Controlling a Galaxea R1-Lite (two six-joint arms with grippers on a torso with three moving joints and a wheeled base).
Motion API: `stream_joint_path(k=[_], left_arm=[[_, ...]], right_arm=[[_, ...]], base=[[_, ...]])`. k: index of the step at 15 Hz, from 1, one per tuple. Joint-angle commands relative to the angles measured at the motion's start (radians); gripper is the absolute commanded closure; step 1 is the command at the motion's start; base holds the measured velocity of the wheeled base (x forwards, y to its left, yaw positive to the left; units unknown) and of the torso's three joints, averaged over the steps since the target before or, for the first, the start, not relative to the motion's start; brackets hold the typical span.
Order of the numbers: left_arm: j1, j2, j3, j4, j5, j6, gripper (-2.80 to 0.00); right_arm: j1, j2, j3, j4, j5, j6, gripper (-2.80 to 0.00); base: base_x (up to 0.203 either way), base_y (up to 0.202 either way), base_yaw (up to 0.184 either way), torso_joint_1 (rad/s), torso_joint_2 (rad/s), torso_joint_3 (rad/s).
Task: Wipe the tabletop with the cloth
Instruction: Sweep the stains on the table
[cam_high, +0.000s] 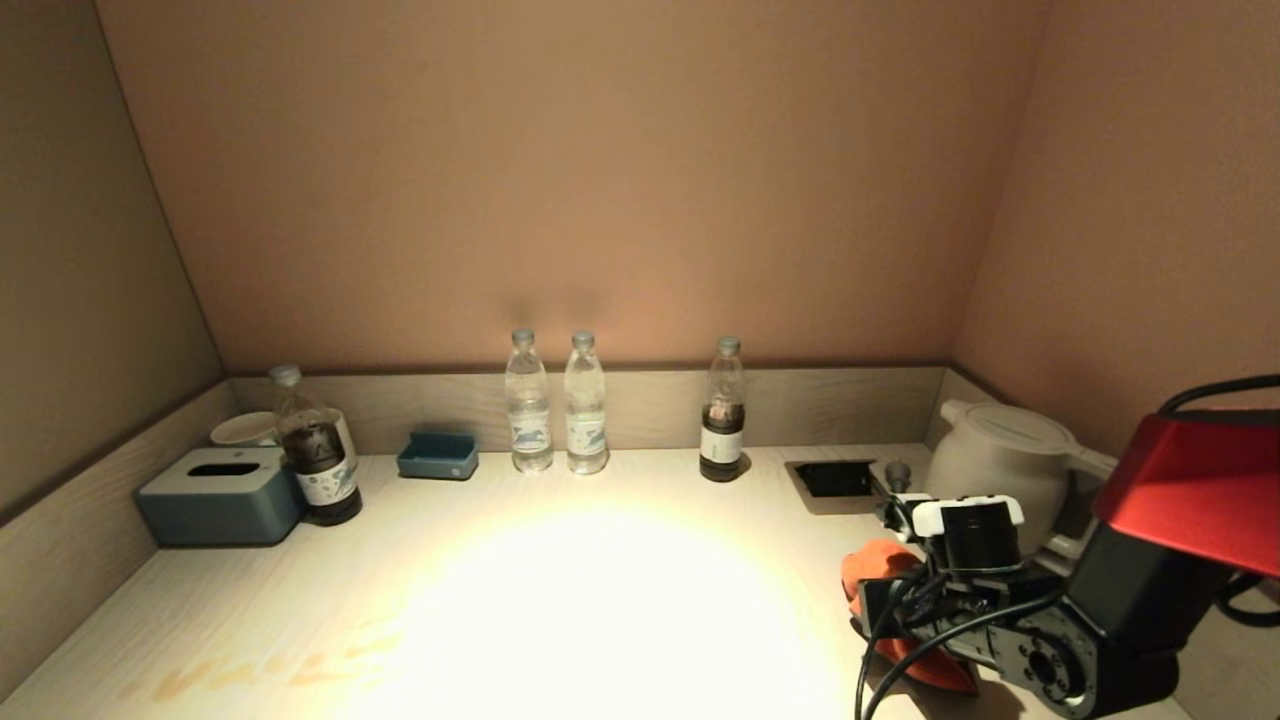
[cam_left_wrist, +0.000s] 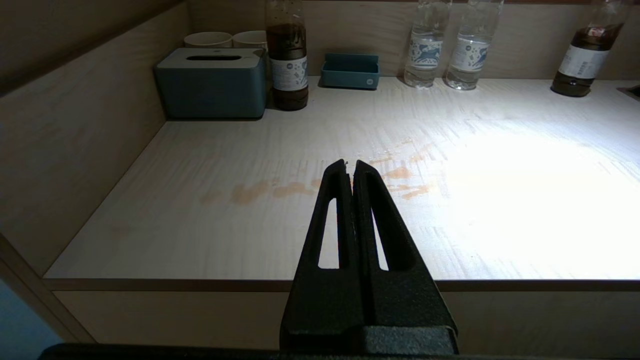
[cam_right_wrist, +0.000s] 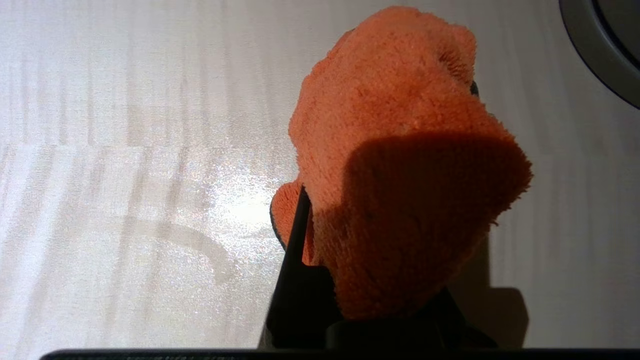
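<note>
R gripper (cam_right_wrist: 320, 260) pinched on the orange cloth (cam_right_wrist: 400, 150) over the tabletop (cam_high: 600, 600) nr its front-right corner, L gripper (cam_left_wrist: 350, 172) closed on nothing, parked off the front edge by orange stains (cam_left_wrist: 280, 189), w/ bottles (cam_high: 555, 405) along the back rim.

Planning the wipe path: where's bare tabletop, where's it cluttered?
Bare: the wide tabletop middle and front, from the tissue box across to the right claw gripping the cloth. Crowded: back rim with bottles, and the kettle corner.

Fuzzy cloth (cam_right_wrist: 400, 150), wood-grain tabletop (cam_right_wrist: 125, 175)
</note>
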Motion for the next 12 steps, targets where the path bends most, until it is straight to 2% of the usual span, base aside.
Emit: stream_joint_path(k=[1,2,9,12], left_arm=[[0.000,0.000,0.000,0.000,0.000,-0.001,0.00],[0.000,0.000,0.000,0.000,0.000,-0.001,0.00],[0.000,0.000,0.000,0.000,0.000,-0.001,0.00],[0.000,0.000,0.000,0.000,0.000,-0.001,0.00]], right_arm=[[0.111,0.043,-0.041,-0.006,-0.033,0.005,0.00],[0.152,0.056,-0.072,-0.005,-0.040,0.007,0.00],[0.267,0.183,-0.187,-0.002,-0.056,0.039,0.00],[0.330,0.218,-0.230,-0.002,-0.091,0.038,0.00]], base=[[0.000,0.000,0.000,0.000,0.00,0.000],[0.000,0.000,0.000,0.000,0.00,0.000],[0.000,0.000,0.000,0.000,0.00,0.000],[0.000,0.000,0.000,0.000,0.00,0.000]])
